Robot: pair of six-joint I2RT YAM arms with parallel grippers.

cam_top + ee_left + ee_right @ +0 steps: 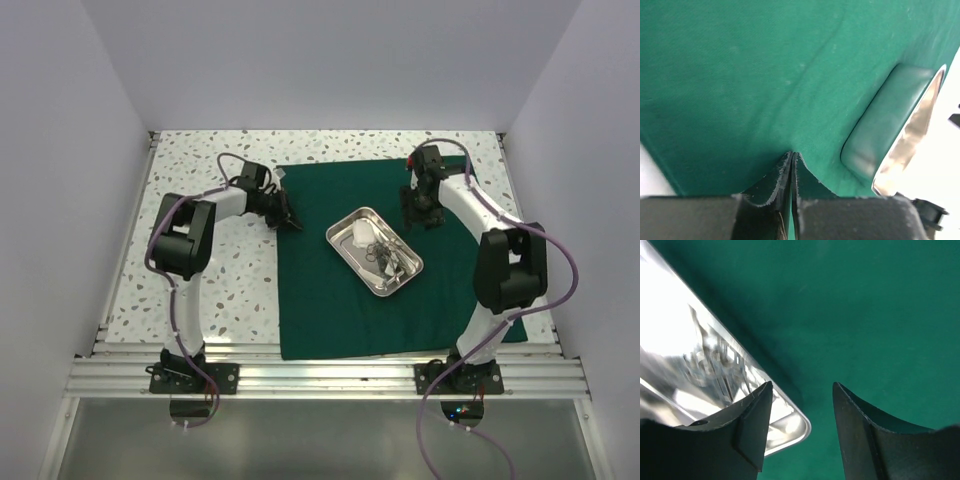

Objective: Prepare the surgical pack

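Note:
The dark green drape lies spread flat on the table. At its middle stands the small metal tray, holding a white gauze pad and steel scissor-like instruments. My left gripper is shut at the drape's left edge. In the left wrist view its tips meet on the flat drape, with the tray's wall to the right. My right gripper hangs just right of the tray. It stands open over the drape, nothing between its fingers, and the tray's corner shows beside the left finger.
The speckled white tabletop shows left of the drape and along the back. White walls close in the back and both sides. An aluminium rail with both arm bases runs along the near edge.

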